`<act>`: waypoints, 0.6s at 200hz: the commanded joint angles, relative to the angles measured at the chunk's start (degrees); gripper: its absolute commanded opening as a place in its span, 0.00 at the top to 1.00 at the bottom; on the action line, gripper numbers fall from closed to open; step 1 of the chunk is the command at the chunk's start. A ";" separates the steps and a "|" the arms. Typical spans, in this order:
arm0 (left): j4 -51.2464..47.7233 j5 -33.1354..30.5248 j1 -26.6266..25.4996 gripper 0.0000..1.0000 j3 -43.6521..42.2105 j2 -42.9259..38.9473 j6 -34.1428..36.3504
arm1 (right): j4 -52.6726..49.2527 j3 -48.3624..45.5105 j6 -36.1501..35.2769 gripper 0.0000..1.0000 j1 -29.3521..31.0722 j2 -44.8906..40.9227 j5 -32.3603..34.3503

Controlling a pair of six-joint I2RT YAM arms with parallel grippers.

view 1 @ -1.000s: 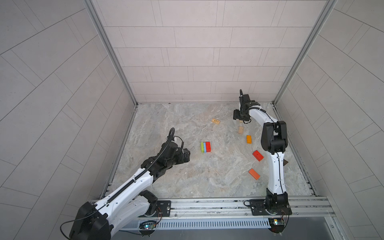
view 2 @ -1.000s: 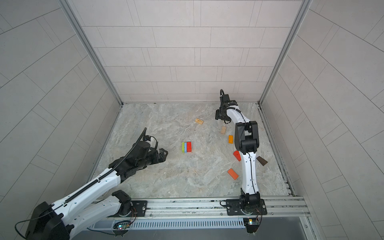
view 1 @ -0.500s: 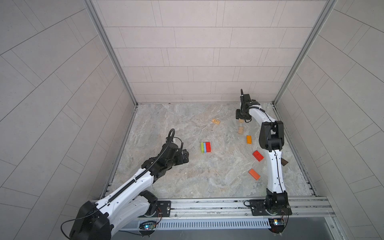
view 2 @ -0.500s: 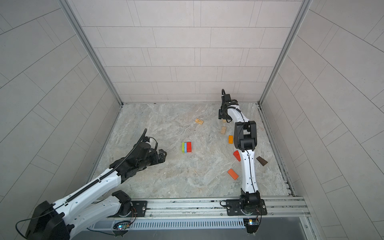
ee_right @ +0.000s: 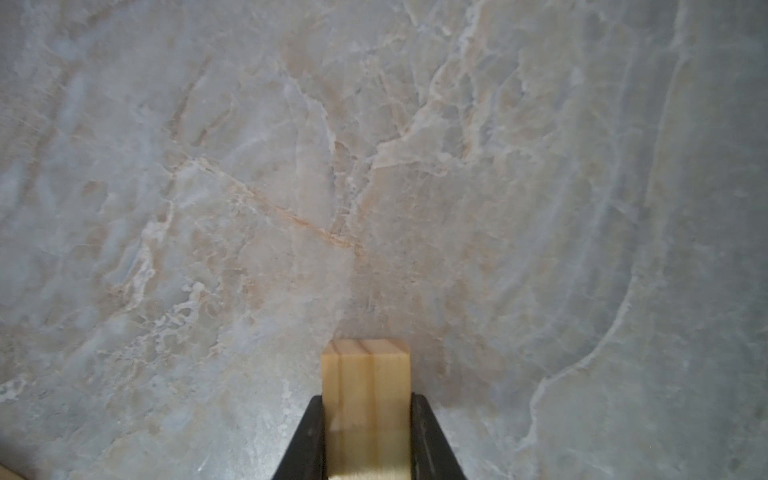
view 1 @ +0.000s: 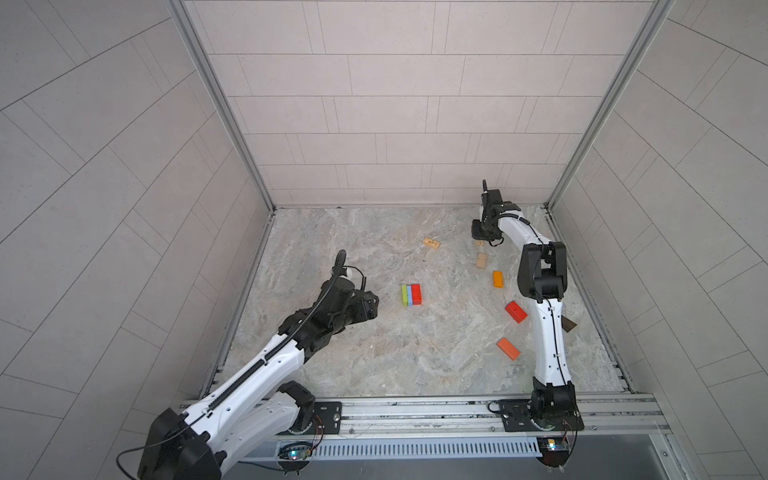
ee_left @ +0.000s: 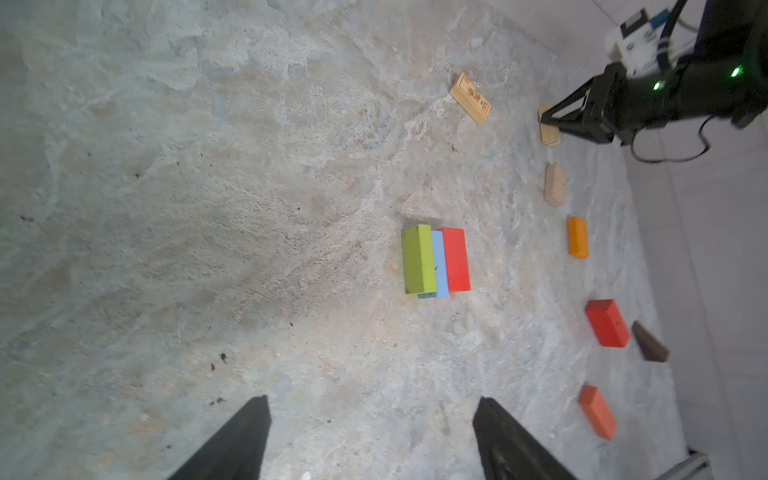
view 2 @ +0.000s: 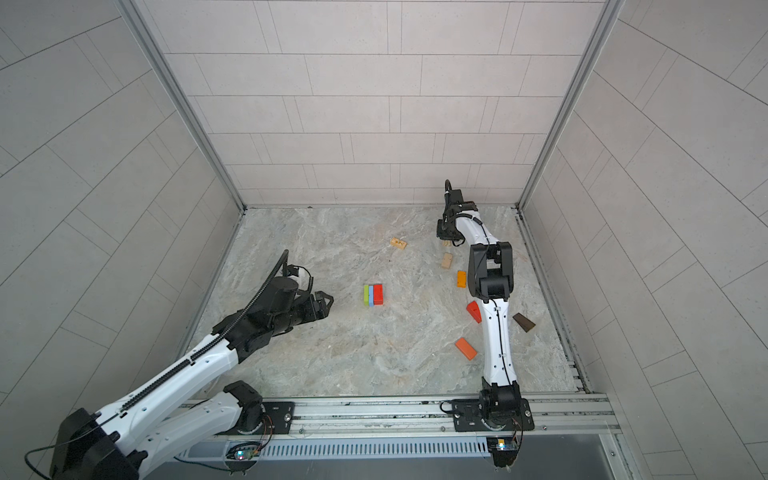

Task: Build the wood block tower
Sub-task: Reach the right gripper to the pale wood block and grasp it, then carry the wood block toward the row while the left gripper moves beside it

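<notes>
Three wood blocks, green, blue and red, lie side by side as the tower's base [view 1: 411,295] [view 2: 373,295] [ee_left: 436,262] mid-floor. My right gripper [view 1: 480,237] [ee_right: 366,401] is far back on the right, low over the floor, shut on a plain tan block [ee_right: 365,374] [ee_left: 548,133] whose end sticks out past the fingertips. My left gripper [view 1: 372,307] [view 2: 328,301] [ee_left: 372,405] hovers left of the base, open and empty, pointing toward it.
Loose blocks lie on the right of the floor: a printed tan one [view 1: 431,243], a plain tan one [view 1: 481,261], a yellow-orange one [view 1: 497,279], a red one [view 1: 515,311], an orange one [view 1: 508,348] and a dark brown one [view 2: 523,322] behind the right arm. Walls enclose three sides.
The right gripper's jaws have come together on the tan block at the back right. The left arm has hardly moved and its jaws have narrowed a little.
</notes>
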 commanded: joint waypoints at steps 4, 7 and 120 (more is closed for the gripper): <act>-2.40 2.77 0.06 0.41 3.58 0.78 2.24 | -4.23 -0.46 3.59 0.93 -0.08 -2.11 -5.14; -2.40 3.04 0.08 0.43 3.75 0.84 2.54 | -3.80 -1.06 4.29 0.93 -0.07 -2.65 -5.99; 5.39 16.33 -0.40 0.51 14.76 12.09 7.30 | 49.77 -59.45 41.27 0.99 7.74 -40.87 -30.54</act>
